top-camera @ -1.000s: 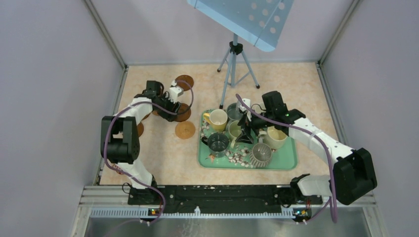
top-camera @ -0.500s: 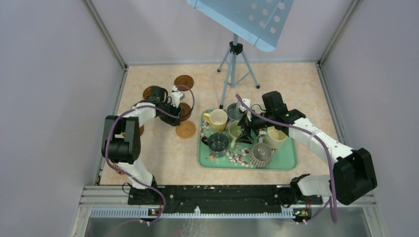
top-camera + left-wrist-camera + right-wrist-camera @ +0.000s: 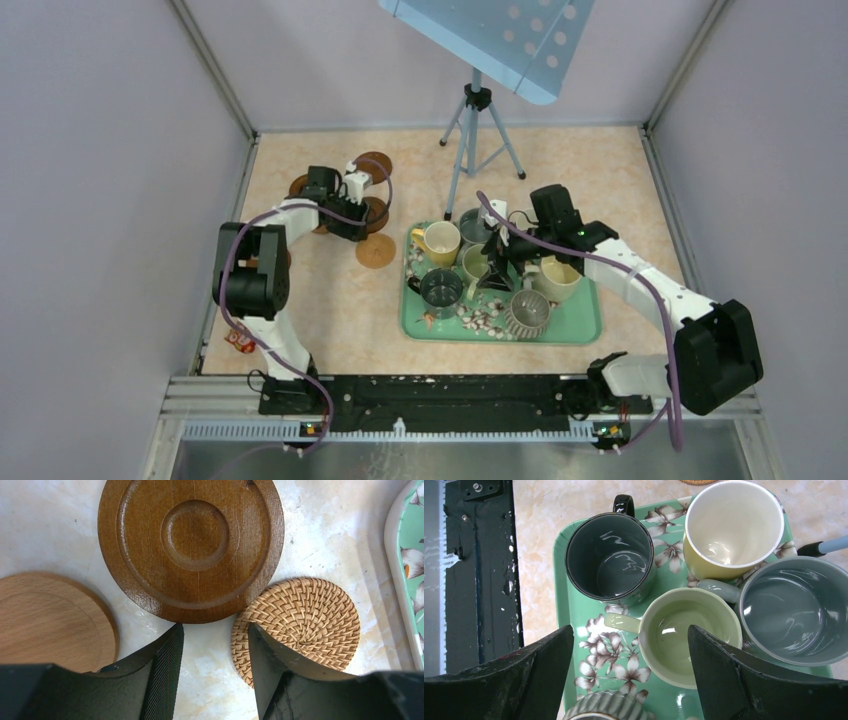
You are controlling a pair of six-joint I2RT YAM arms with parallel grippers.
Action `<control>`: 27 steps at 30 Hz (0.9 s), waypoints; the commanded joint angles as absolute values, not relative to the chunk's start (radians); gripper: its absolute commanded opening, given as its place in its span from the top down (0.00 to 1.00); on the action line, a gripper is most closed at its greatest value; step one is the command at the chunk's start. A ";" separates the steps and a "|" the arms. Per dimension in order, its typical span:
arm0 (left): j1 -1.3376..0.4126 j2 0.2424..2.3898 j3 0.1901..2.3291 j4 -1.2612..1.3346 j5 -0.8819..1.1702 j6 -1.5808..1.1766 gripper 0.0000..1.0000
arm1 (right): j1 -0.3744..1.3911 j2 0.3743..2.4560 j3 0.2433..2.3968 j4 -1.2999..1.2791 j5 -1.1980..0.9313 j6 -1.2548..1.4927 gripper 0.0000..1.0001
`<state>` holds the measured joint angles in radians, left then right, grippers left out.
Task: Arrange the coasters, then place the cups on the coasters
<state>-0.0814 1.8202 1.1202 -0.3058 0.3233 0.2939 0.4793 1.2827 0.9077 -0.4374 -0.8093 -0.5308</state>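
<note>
Left claw (image 3: 214, 640): your jaws stand partly apart and grip nothing; the marbled beige tabletop (image 3: 60, 525) and the left edge of the woven rattan coaster show between the two black fingers.
Dark brown round wooden coaster with a ringed rim (image 3: 192, 545): it lies flat just ahead of your left fingertips, and they do not touch it.
Pale round wooden coaster (image 3: 45, 620): it lies flat to the left of the dark one, with its edge running behind your left finger in the wrist view.
Woven round rattan coaster (image 3: 305, 620): it lies flat, almost touching the dark one, partly behind your right finger and near the tray's rim.
Right claw (image 3: 630, 630): your jaws are spread wide and empty, hanging above the tray over the pale green mug (image 3: 691, 635).
Green floral tray (image 3: 566, 605): it sits on the tabletop to the right of the coasters and carries every cup you can see.
Cups on the tray: the glossy dark green mug (image 3: 609, 560), yellow mug (image 3: 734, 525) and grey mug (image 3: 794, 610) stand upright, crowded around the pale green one. The ribbed grey mug (image 3: 604, 709) is at the near edge and the cream mug (image 3: 556, 280) is on the right.
Cups versus coasters: no cup stands on a coaster.
</note>
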 commanded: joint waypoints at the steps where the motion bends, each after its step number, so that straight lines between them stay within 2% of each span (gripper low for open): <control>1: -0.083 1.807 1.131 -0.290 0.335 0.297 0.43 | 0.480 1.249 0.899 -0.416 -0.824 -0.552 0.17; 7: -0.085 1.657 1.062 -0.326 0.426 0.325 0.35 | 0.480 1.251 0.899 -0.416 -0.829 -0.552 0.17; 13: -0.124 1.647 1.014 -0.338 0.431 0.386 0.32 | 0.480 1.252 0.902 -0.415 -0.831 -0.549 0.17; 20: -0.154 1.692 1.001 -0.330 0.372 0.407 0.35 | 0.480 1.237 0.899 -0.412 -0.830 -0.546 0.17; 27: -0.161 1.642 0.925 -0.359 0.297 0.482 0.39 | 0.480 1.236 0.900 -0.414 -0.827 -0.548 0.17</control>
<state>-0.1574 1.6878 0.9844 -0.3351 0.3534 0.4236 0.4793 1.2724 0.8970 -0.4374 -0.8093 -0.5312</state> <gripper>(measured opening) 0.620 0.830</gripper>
